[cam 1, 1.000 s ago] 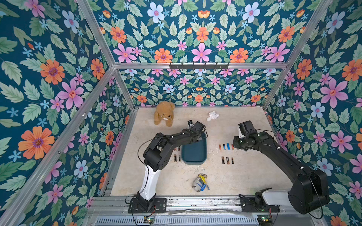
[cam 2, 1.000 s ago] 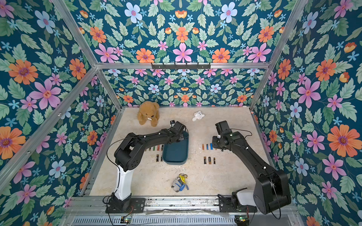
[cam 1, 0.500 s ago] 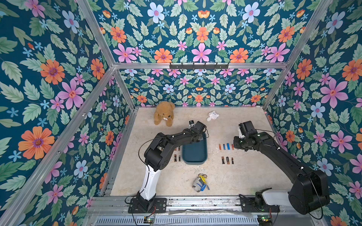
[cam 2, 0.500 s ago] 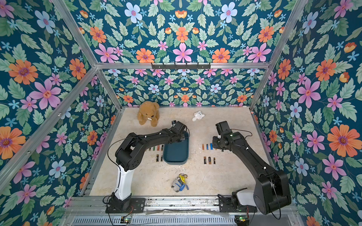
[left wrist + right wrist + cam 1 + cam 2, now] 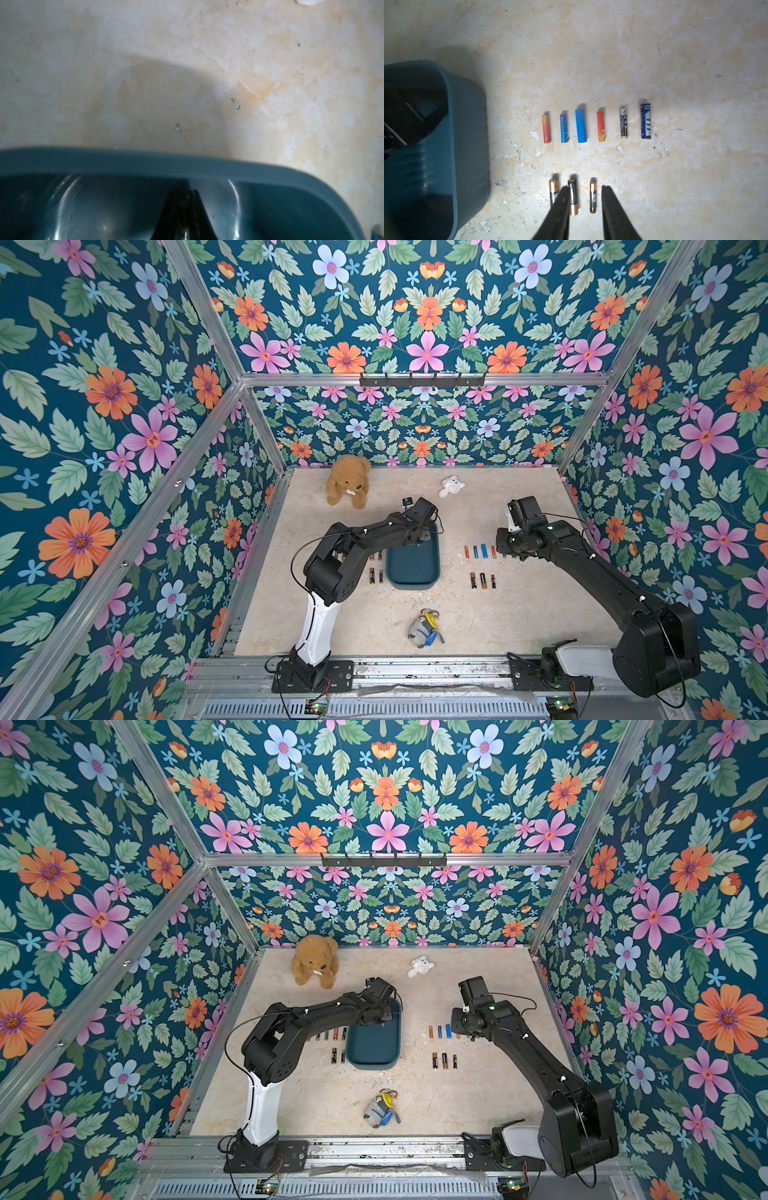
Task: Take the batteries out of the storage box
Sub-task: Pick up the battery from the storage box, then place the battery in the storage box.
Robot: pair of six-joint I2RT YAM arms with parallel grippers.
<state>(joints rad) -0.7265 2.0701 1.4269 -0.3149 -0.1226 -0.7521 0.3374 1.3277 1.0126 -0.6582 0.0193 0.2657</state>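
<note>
Now the storage box (image 5: 411, 570) sits flat on the desk (image 5: 519, 614), and the left pincer (image 5: 185, 207) reaches down inside its far end, close to the end wall. Its jaws are clenched together. Whether anything is caught between them cannot be told, since the tips are dark and blurred in the left wrist view. The batteries lie on the desk outside the box: a coloured row (image 5: 580, 125) and three black-and-copper cells (image 5: 574, 199) to its right, and a few more cells (image 5: 333, 1056) just beside its left wall. The right pincer (image 5: 585, 188) hangs above the three cells on the right of the box, jaws released and apart, grasping nothing.
</note>
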